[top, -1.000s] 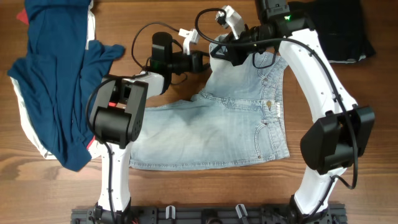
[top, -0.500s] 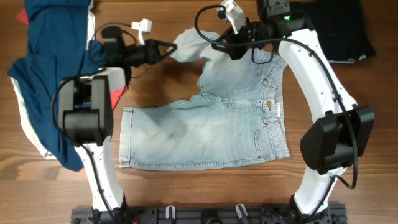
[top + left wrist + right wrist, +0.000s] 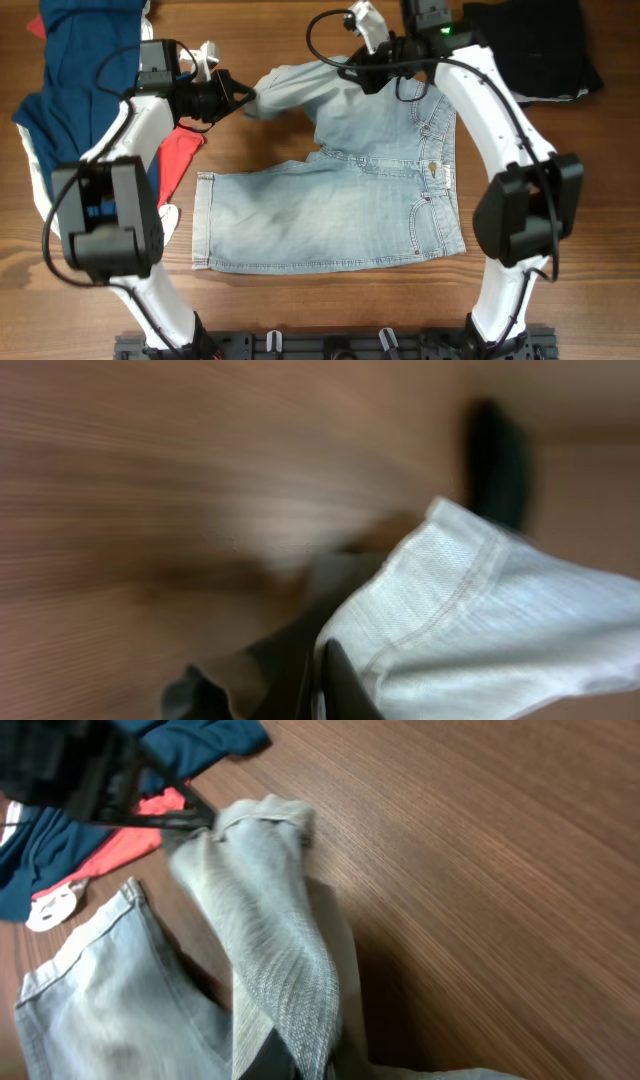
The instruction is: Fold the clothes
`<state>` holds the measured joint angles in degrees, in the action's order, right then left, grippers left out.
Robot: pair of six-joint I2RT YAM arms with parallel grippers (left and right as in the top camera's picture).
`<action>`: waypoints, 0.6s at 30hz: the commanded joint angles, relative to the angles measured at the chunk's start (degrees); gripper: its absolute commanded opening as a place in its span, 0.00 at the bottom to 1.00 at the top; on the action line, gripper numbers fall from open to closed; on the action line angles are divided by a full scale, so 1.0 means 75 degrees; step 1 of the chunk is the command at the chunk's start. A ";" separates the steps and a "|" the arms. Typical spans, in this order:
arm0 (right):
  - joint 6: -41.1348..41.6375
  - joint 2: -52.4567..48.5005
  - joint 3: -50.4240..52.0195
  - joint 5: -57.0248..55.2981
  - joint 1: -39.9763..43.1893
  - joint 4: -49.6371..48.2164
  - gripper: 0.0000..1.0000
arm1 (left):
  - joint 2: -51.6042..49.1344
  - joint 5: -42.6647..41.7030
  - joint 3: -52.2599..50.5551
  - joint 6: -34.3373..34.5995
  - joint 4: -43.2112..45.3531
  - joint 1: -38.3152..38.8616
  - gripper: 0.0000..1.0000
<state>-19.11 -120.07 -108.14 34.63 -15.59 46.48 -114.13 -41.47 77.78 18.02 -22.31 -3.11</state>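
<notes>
Left gripper [image 3: 243, 98], shorts [image 3: 350, 215], seemingly wooden table [image 3: 600, 170].

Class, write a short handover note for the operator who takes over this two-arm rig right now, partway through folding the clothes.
Left gripper: shut on the upper-leg hem of the denim shorts.
Right gripper: shut on the same leg near the waistband. The cloth is stretched and twisted between the two grippers.
Things: the lower leg and the waistband lie flat on the table. The navy garment is crumpled at the left, and the black garment is at the top right.
Done: nothing is folded yet.
Left: lay the raised leg flat, fold the shorts, then fold the other garments.
</notes>
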 commanded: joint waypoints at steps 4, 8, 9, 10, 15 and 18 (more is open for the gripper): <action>0.0373 -0.0286 -0.0067 -0.0291 0.0137 -0.0656 0.24 | 0.0644 0.4733 -0.0026 0.0259 -0.1026 -0.0134 0.04; 0.0370 -0.0411 -0.0067 -0.0507 0.0140 -0.0831 0.53 | 0.0973 0.6172 -0.0026 0.0289 -0.1408 -0.0134 0.04; 0.0376 -0.0425 -0.0067 -0.0504 0.0140 -0.0828 0.57 | 0.1023 0.6397 -0.0026 0.0286 -0.1504 -0.0134 0.04; 0.0373 -0.0440 -0.0067 -0.0507 0.0137 -0.0822 0.59 | 0.1081 0.6639 -0.0026 0.0280 -0.1632 -0.0134 0.04; 0.0367 -0.0443 -0.0067 -0.0507 0.0079 -0.1023 0.73 | 0.1154 0.6691 -0.0026 0.0233 -0.2314 -0.0082 0.08; 0.0376 -0.0449 -0.0064 -0.0702 0.0023 -0.1055 0.74 | 0.1154 0.6650 -0.0026 0.0233 -0.2573 0.0041 0.58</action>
<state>-16.32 -121.93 -108.16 31.20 -14.70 38.87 -106.91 5.32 77.73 19.62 -40.25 -3.68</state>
